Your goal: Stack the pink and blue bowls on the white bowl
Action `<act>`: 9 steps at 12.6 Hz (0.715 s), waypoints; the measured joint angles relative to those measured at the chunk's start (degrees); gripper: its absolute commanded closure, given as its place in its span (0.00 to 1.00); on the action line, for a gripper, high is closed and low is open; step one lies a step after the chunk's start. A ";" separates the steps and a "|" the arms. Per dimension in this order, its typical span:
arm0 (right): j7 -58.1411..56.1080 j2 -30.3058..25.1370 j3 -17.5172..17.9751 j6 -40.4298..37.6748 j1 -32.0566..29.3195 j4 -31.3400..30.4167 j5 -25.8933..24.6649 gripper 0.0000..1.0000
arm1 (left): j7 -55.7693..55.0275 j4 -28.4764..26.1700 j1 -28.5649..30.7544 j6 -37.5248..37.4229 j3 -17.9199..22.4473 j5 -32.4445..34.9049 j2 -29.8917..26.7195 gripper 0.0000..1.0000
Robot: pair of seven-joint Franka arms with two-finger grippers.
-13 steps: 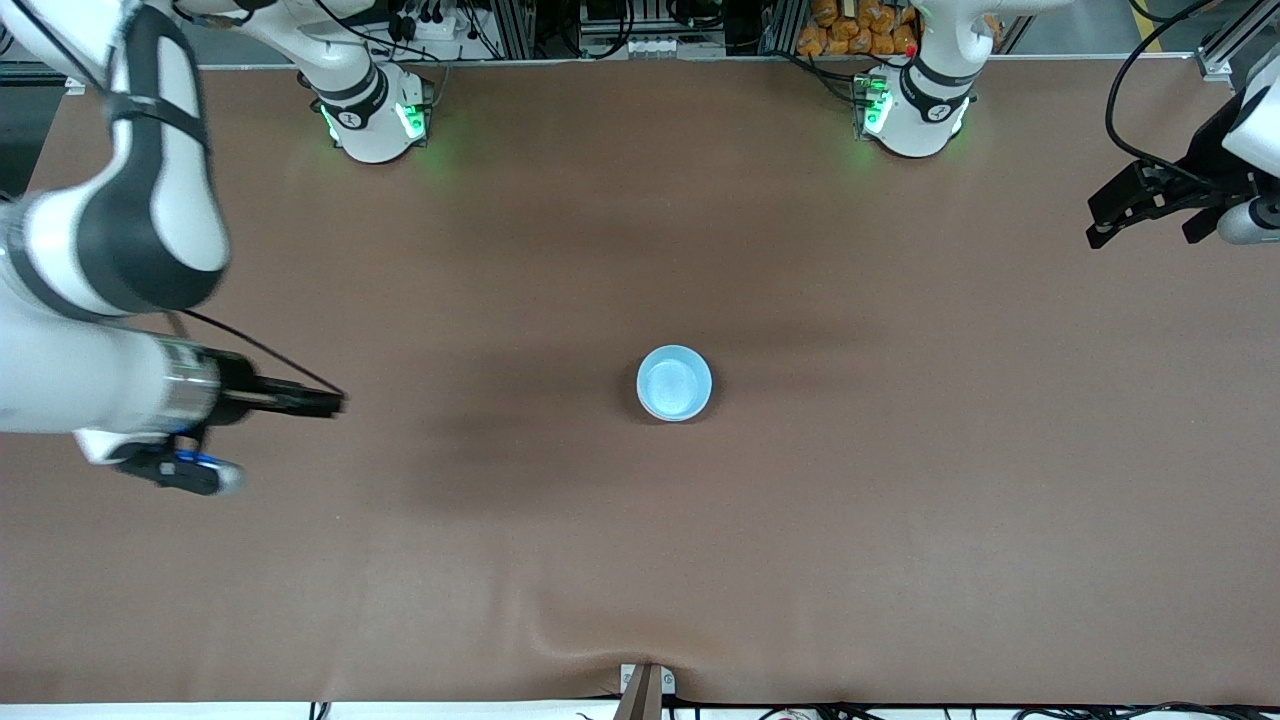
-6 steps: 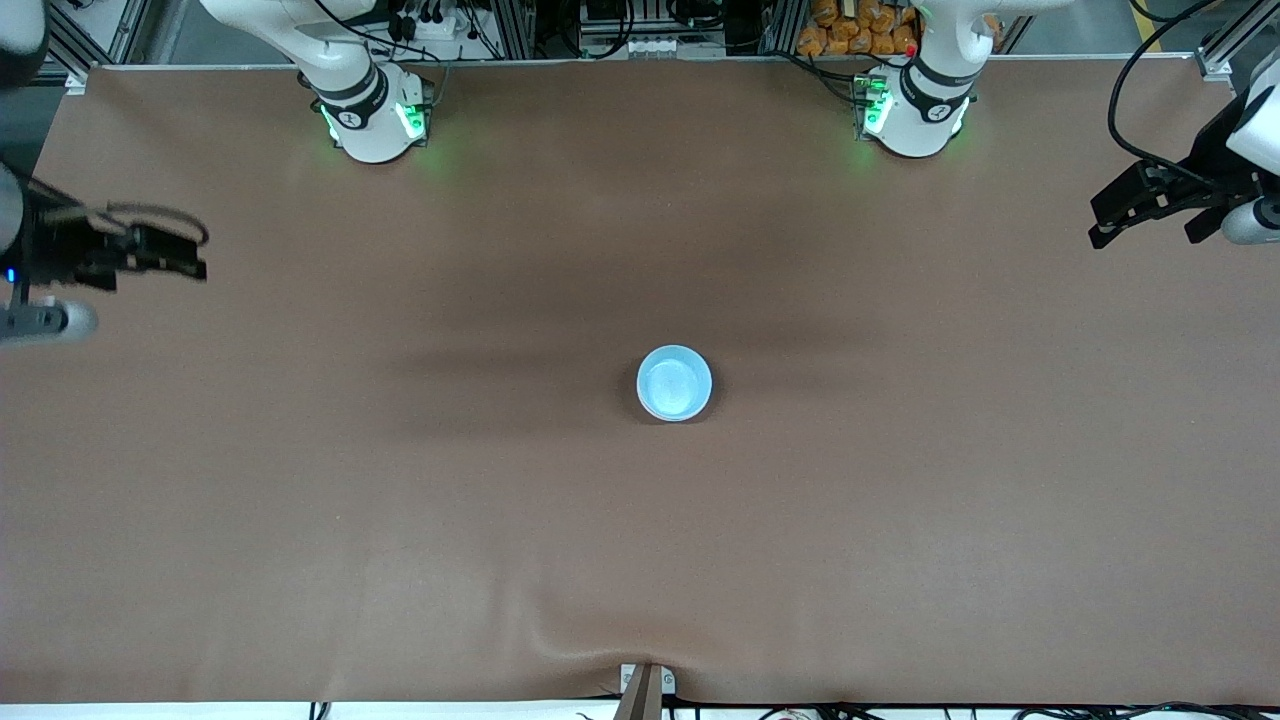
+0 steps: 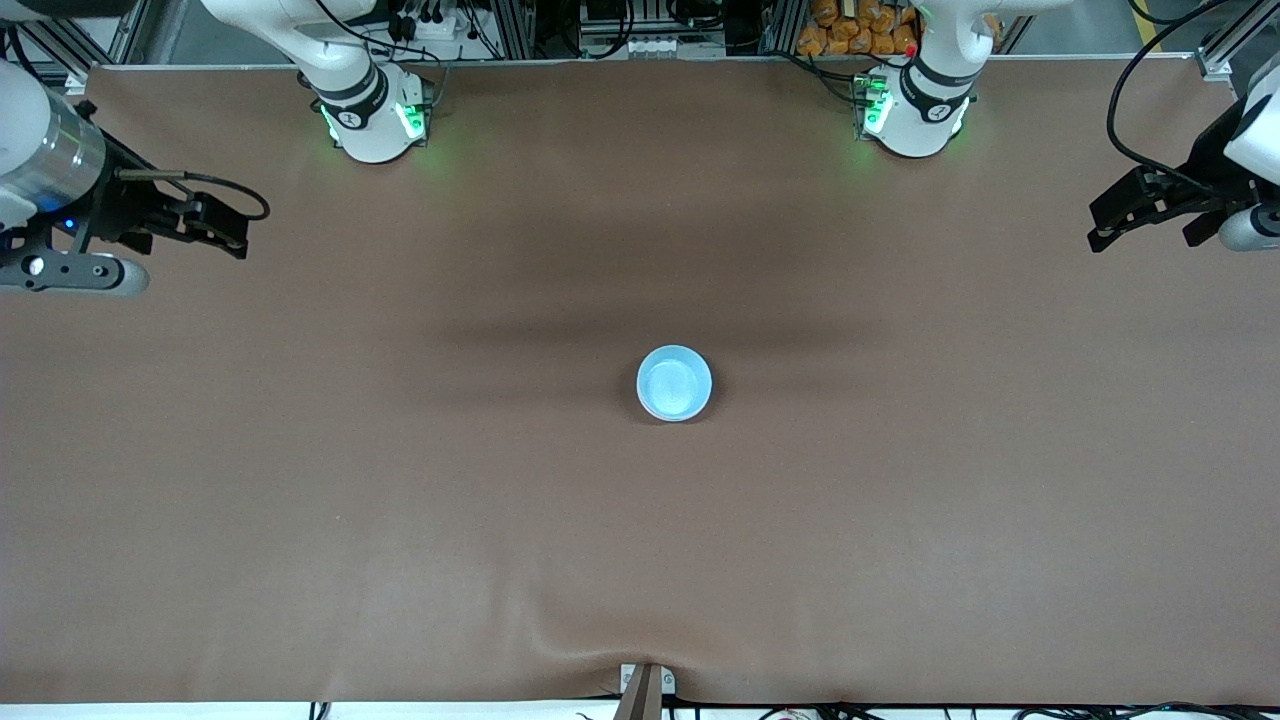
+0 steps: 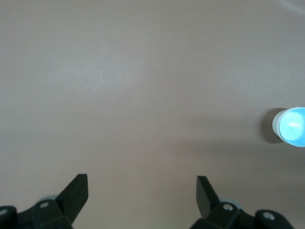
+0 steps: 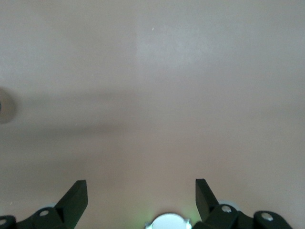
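Blue bowl [image 3: 674, 383] sits alone mid-table, seemingly stacked; left gripper [image 3: 1103, 222] and right gripper [image 3: 232, 228], both spread apart, should wait aside.

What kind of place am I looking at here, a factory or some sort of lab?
Most likely a robotics lab or test bench. Two white arm bases stand bolted along a brown-covered table, cables and aluminium framing run along its edge, and a lone blue bowl sits mid-table.
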 measured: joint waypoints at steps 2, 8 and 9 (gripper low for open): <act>-2.75 -3.11 -0.68 2.33 -1.44 -5.03 -0.02 0.00 | 0.00 0.04 0.28 0.00 0.02 0.00 0.00 0.00; -16.17 -6.75 -4.98 5.65 -2.00 -9.80 -0.02 0.00 | 0.01 0.47 0.73 -0.23 -0.05 -0.01 -0.01 0.00; -16.33 -7.25 -5.02 6.11 -2.13 -10.65 -0.02 0.00 | 0.02 0.47 0.62 -0.26 -0.18 -0.04 -0.01 0.00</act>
